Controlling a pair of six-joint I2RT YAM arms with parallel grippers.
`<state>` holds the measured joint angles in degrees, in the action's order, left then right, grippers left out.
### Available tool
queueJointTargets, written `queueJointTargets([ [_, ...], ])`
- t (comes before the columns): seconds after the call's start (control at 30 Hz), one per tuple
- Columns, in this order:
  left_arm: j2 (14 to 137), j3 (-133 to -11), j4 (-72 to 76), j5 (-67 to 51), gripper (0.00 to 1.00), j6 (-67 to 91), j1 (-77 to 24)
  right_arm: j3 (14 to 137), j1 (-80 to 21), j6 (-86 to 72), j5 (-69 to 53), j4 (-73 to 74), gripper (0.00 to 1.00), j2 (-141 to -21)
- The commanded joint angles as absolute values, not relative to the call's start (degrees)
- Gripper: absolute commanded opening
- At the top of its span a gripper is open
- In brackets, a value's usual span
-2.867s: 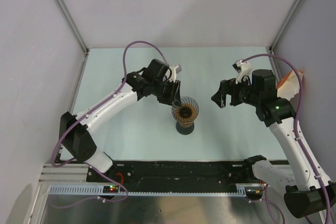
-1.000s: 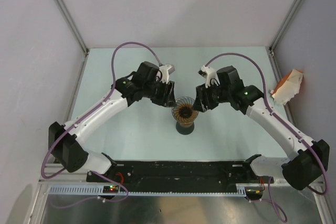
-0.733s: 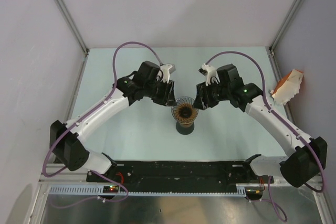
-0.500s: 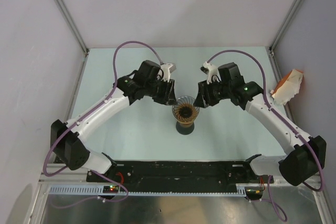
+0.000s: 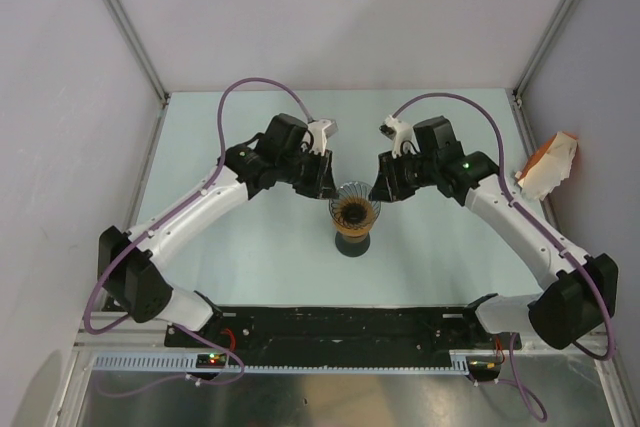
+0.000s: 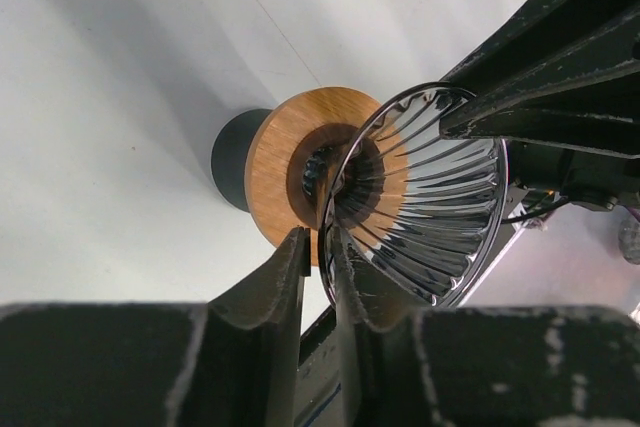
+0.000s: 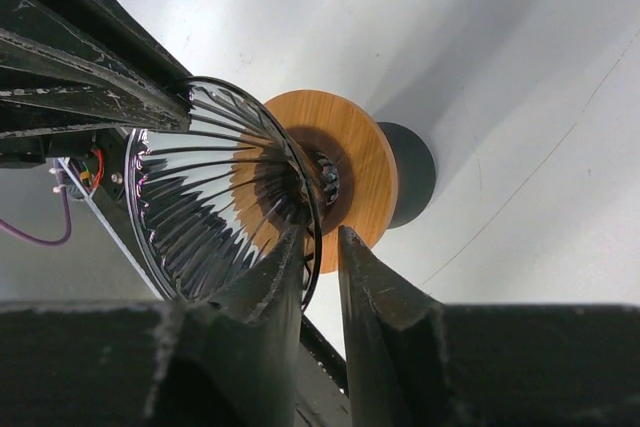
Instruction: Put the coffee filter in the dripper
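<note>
Currently the dripper [image 5: 353, 209] sits upright mid-worktop [image 5: 250, 247] on a wooden ring [image 6: 280, 147] over a dark base [image 6: 230, 162], squarely between the two pincers. Left pincer [image 5: 325, 185] is at its left rim and right pincer [image 5: 381, 188] at the opposite rim, reaching in from far-left and far-right. In each wrist view the clear ribbed rim runs through the slot between that pincer's own fingers, one finger inside the cone and one outside. The other pincer's dark fingers show at the far rim.

Hard to read:
- From above, the arm heads cover both contact points.
- In the wrist views the pincer bodies fill the bottom of the shot and hide the near part of the cone. The ring hides most of the base.
- Glare on the ribs blurs where the wall ends.
- A white-and-orange item [image 5: 548, 167] by the right wall is too small to identify.

Pincers: both are narrowed to a thin slot around the rim.
- Left: the inner finger [image 6: 355, 287] looks to be against the wall, with a sliver of light beside the outer one.
- Right: much the same.

Can't tell whether either is actually clamping the rim or just straddling it.
</note>
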<state>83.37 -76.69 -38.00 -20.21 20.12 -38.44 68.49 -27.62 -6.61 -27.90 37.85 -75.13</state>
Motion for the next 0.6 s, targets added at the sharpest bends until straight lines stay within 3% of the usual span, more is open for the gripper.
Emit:
queueJointTargets([
  [0.0,83.91,-77.74,-37.38,-20.03,0.2,20.03,-38.1,70.73,-27.49,-6.2,-27.44,38.72,0.21,-75.97],
  [0.23,84.35,-76.53,-37.38,-19.31,0.12,19.48,-38.12,70.74,-27.78,-5.18,-26.82,39.56,0.02,-77.52],
  [0.37,85.0,-76.03,-37.5,-18.15,0.02,19.16,-38.07,70.67,-28.11,-4.78,-25.65,40.07,0.0,-78.12],
  [0.57,85.48,-75.54,-37.46,-17.06,0.0,18.82,-38.1,70.67,-28.63,-4.08,-24.51,40.2,0.0,-78.66],
])
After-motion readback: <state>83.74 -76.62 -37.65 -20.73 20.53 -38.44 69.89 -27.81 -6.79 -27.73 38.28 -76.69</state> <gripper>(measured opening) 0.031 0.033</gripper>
